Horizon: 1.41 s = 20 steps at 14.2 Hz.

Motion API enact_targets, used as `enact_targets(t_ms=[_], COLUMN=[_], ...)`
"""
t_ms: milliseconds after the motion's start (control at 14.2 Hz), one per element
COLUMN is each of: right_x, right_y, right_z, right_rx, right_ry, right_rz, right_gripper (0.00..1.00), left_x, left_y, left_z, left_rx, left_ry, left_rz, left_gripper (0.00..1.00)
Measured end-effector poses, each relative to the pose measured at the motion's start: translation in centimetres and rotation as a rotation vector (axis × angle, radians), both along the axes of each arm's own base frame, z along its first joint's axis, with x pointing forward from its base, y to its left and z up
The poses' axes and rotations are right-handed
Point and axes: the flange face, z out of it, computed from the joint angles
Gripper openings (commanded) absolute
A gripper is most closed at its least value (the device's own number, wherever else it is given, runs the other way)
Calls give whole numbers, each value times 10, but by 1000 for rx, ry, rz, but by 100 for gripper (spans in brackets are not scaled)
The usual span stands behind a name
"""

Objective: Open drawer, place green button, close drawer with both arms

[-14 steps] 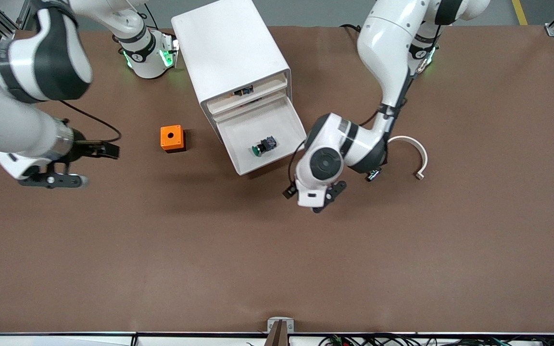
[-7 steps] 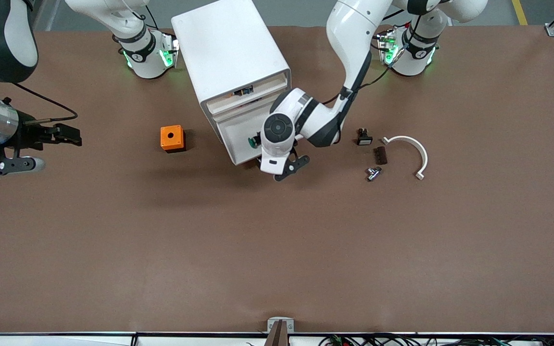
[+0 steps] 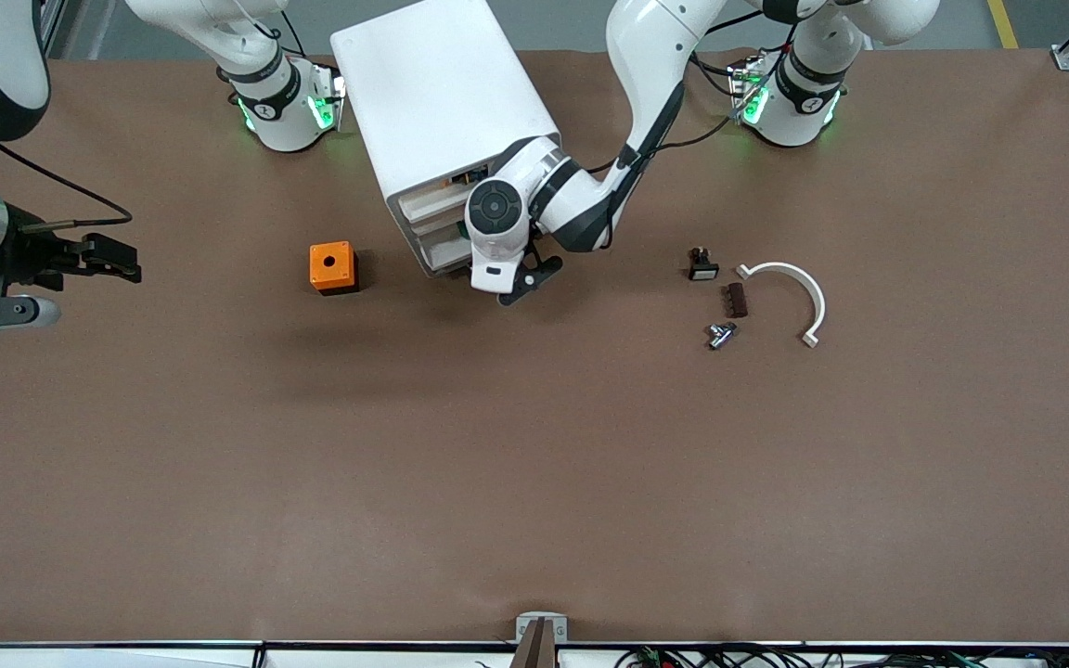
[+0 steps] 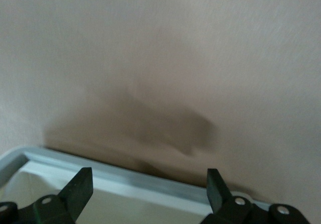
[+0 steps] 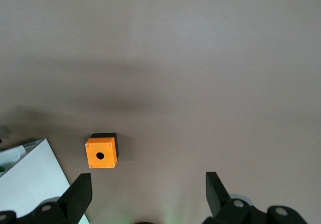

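robot lab | 2 arms (image 3: 646, 102) – brown table (image 3: 534, 482) – alu frame

No legible text, label, brand, number or sign is found on the cabinet (image 3: 446, 102), arms, or worktop (image 3: 534, 482).

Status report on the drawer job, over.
Left gripper open at the drawer front, drawer nearly shut. Right gripper open, waiting at the right arm's end. Button partly in view. Nothing blocking the drawer.

Left arm reaching in from base, wrist bending downward, left gripper (image 4: 145, 196) hanging with fingers spread wide. Right arm waiting, right gripper (image 5: 148, 196) gaping, holding nothing.
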Motion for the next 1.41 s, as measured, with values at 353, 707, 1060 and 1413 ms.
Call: enact_targets(t_ms=[353,707,1060,1413], right_x=[3,0,0,-9], right_y=[-4,-15,-14,-40], right_z=[14,23,32,50], right_rx=[0,0,2,24], right_ry=[-32,-23,-44,-71], right_rz=[-7,-27,-24,-71], right_gripper=[100,100,100,100], left_x=[-19,-16,75,158], left_y=[-9,-6,49,128], left_z=[-3,-4,38,119], left_rx=[19,35,47,77], left_ry=[19,19,-115,-254], left_rz=[32,68,170,241], left_gripper=[100,100,100,100])
